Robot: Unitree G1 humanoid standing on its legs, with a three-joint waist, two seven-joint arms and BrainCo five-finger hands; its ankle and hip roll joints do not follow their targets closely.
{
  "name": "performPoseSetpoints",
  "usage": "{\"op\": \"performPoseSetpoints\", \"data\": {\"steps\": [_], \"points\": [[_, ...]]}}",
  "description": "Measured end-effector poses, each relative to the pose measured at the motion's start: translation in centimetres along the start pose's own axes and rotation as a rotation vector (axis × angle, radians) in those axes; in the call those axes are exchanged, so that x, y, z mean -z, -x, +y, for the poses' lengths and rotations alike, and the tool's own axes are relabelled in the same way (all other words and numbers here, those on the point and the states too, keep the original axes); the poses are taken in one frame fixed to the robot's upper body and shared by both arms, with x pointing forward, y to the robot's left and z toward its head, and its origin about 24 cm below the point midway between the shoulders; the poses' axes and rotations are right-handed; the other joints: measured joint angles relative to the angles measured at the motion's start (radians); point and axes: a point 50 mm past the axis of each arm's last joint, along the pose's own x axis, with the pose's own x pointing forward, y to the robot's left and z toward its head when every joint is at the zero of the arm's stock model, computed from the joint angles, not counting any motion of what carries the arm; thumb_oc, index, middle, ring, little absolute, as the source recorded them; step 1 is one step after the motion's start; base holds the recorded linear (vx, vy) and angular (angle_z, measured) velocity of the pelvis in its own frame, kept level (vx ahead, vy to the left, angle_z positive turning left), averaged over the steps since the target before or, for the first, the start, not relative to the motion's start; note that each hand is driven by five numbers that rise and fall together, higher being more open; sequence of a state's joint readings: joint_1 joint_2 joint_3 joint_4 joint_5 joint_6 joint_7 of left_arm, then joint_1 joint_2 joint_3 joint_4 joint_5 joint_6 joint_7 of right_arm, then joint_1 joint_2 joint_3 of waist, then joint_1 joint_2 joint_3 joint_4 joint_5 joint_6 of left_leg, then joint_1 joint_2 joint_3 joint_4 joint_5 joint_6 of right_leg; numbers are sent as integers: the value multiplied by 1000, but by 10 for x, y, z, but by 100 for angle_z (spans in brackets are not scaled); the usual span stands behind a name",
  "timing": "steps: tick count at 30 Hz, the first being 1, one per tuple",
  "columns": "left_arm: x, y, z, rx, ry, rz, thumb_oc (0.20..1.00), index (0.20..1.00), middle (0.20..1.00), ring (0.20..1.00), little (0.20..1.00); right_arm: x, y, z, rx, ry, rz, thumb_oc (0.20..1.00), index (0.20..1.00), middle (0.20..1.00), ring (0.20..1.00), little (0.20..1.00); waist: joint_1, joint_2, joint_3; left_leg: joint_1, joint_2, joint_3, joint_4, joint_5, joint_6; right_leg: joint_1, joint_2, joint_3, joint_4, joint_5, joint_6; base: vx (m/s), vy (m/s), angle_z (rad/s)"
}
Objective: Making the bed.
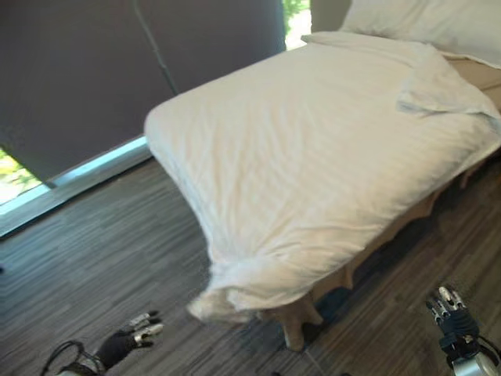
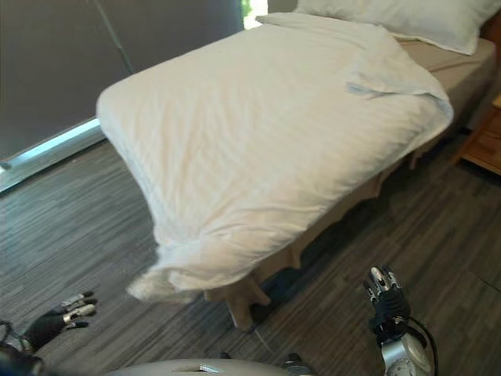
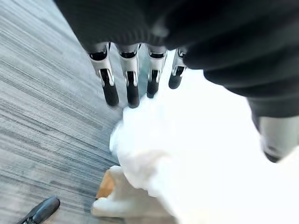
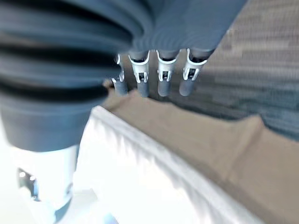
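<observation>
On bed point(image 1: 462, 74), duvet point(image 1: 313, 149) corner folded; pillow point(image 1: 430, 22) cropped

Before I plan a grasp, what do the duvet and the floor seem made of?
The duvet looks like soft white woven cloth, probably cotton: matte, finely creased, bunching at the hanging corner. The floor looks like grey streaked plank, laminate or vinyl perhaps; faint sheen, hard and flat.

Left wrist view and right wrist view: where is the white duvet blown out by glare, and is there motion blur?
Left wrist view: the duvet is washed out to plain white past the left hand, its folds lost. Right wrist view: the right hand and its cover look smeared, and the duvet edge is soft. Left eye view: window daylight is bright, and the duvet's hanging corner is blurred.
</observation>
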State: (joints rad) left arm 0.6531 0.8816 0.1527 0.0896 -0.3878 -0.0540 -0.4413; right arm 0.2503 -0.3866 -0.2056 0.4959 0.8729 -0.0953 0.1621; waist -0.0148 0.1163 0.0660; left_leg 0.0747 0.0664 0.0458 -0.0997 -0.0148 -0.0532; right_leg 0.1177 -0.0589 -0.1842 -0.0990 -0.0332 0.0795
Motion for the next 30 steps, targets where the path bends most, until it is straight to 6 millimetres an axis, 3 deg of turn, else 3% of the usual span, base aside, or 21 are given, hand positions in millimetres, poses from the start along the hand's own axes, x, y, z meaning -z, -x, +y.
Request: {"op": "performPoseSetpoints", "data": {"steps": [2,7,12,13,15,16,17,19,20,21,22,23,27,30], "points": [[-28,11,4,51,-13,-88,1000,1000,1000,1000,1000,5,2,0,-5,3,17,1000,1000,1000,1000,1000,19,5,-9,1,-6,-5,0,-2,3,8,-6,-3,1,-1,1,3,-23,10],[-58,16,14,45,-18,-207,1000,1000,1000,1000,1000,16,6,1,-20,11,64,1000,1000,1000,1000,1000,19,-3,-22,1,-8,-7,0,5,1,8,-9,-5,12,-3,4,0,0,0],[-67,9,43,-364,309,-572,1000,1000,1000,1000,1000,7,8,17,-117,95,20,1000,1000,1000,1000,1000,19,-35,-44,-4,-11,-25,2,6,2,10,-10,-20,11,-8,8,2,2,8],[-65,1,44,-487,455,-670,1000,1000,1000,1000,1000,2,6,22,-138,135,-1,1000,1000,1000,1000,1000,22,-37,-53,-7,-12,-32,0,7,3,9,-13,-29,17,-13,9,-27,13,20],[-61,-17,29,-648,675,-744,1000,1000,1000,1000,1000,-4,-1,42,-205,189,-31,1000,1000,1000,1000,1000,31,-71,-62,-26,-11,-33,2,7,3,-14,-13,-32,30,-17,7,-68,10,8],[-61,-20,25,-679,725,-756,1000,1000,1000,1000,1000,-7,-3,47,-224,199,-44,1000,1000,1000,1000,1000,35,-69,-65,-31,-12,-34,1,8,5,-20,-13,-32,33,-17,6,-85,12,-1],[-63,-32,11,-679,796,-753,1000,1000,1000,1000,1000,-9,-8,65,-291,220,-52,1000,1000,1000,1000,1000,43,-90,-57,-46,-12,-33,1,14,12,-40,-13,-32,43,-18,5,-109,4,0],[-70,-47,-7,-592,799,-723,1000,1000,1000,1000,1000,-18,-15,103,-447,258,-88,1000,1000,1000,1000,1000,46,-103,-42,-63,-9,-32,1,19,12,-62,-12,-29,51,-17,5,-96,-12,-2],[-75,-53,-13,-556,805,-726,1000,1000,1000,1000,1000,-21,-18,130,-546,265,-107,925,925,925,925,925,48,-122,-23,-68,-7,-30,6,24,9,-71,-10,-29,54,-16,4,-90,-28,-3],[-81,-59,-18,-521,809,-736,1000,1000,1000,1000,1000,-22,-22,154,-634,281,-113,492,492,492,492,492,55,-135,-11,-76,-6,-30,6,29,7,-82,-9,-28,58,-14,3,-125,-41,-5],[-89,-66,-22,-482,817,-748,1000,1000,1000,1000,1000,-24,-24,178,-716,299,-120,200,200,200,200,200,66,-142,3,-86,-4,-29,6,33,7,-93,-8,-26,59,-11,1,-94,-28,-7],[-99,-73,-28,-440,859,-778,1000,1000,1000,1000,1000,-26,-24,205,-803,307,-139,200,200,200,200,200,85,-154,15,-92,-4,-27,6,38,5,-101,-8,-26,57,-6,-1,-64,-20,-5],[-112,-81,-37,-378,908,-813,1000,1000,1000,1000,1000,-24,-15,272,-1023,401,-169,200,200,200,200,200,144,-162,70,-111,-5,-30,6,39,4,-112,-5,-29,41,4,-8,-91,-25,5],[-117,-82,-36,-371,924,-836,1000,1000,1000,1000,1000,-14,-17,296,-1058,458,-137,200,200,200,200,200,195,-167,112,-131,-3,-40,7,45,-3,-120,-1,-42,25,15,-13,-77,-20,11]]}}
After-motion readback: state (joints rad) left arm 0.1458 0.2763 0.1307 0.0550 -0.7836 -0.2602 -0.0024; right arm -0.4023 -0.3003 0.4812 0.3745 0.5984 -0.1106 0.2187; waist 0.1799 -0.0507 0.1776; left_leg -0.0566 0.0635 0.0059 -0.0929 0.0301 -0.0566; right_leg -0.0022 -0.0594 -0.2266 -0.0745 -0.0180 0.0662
